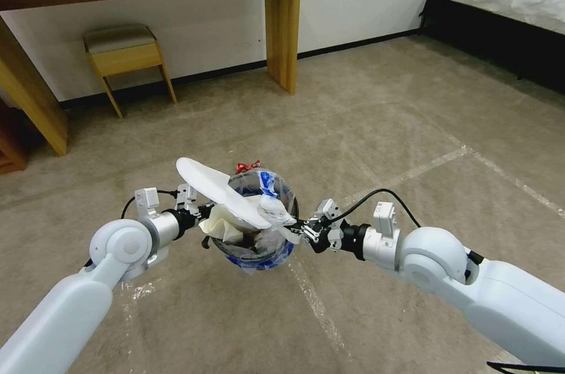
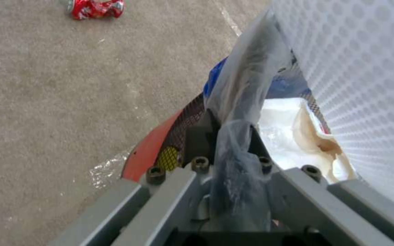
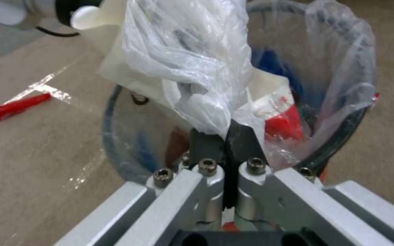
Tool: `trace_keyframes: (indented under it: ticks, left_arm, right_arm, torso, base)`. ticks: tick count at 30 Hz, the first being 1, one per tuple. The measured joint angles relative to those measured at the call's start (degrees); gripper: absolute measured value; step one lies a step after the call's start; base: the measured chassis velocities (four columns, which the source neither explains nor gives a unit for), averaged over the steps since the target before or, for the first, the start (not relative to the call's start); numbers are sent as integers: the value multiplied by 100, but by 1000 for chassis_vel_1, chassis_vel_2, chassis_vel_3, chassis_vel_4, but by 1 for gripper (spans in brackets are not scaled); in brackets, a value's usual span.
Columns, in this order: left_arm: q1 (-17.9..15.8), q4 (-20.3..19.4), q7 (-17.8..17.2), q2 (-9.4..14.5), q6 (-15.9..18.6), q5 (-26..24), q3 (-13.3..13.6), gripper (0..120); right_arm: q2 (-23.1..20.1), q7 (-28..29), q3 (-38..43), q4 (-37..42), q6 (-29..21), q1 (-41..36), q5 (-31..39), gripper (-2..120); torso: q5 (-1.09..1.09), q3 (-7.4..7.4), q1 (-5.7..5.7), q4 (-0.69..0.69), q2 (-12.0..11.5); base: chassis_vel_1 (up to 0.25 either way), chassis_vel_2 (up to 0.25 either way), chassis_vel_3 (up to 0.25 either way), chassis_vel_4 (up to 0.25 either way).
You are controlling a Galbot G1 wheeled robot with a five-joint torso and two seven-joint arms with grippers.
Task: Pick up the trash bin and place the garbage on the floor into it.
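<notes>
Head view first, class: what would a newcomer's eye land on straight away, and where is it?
The trash bin, stuffed with litter, hangs above the carpet between the two arms, the left tool shut on its rim on one side and the right tool pinching a clear plastic bag over it. A flat white slipper sole lies across the top. A red wrapper lies on the carpet beyond.

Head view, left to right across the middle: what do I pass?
Left gripper clamped on the bin's rim → trash bin with a slipper sole sticking out → right gripper pinching the bag.
</notes>
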Motion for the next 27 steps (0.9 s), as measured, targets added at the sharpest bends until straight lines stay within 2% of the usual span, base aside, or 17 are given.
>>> trace_keyframes:
  ticks: [6, 17, 27]
  left_arm:
    - [23, -111, 0, 22, 48, -135, -5, 1]
    - [64, -50, 30, -48, 85, -31, 51, 1]
    - [105, -154, 31, -101, 174, -208, 127, 1]
  right_arm:
    - [131, 89, -42, -153, 43, 8, -123, 0]
    - [334, 169, -16, -194, 21, 281, 189, 0]
    - [599, 153, -181, -569, 128, 289, 20, 0]
  torso:
    - [0, 0, 0, -1, 0]
    - [-1, 0, 0, 1, 0]
    - [0, 1, 0, 0, 0]
  base:
    - [0, 0, 0, 0]
    - [0, 0, 0, 0]
    - [0, 0, 0, 0]
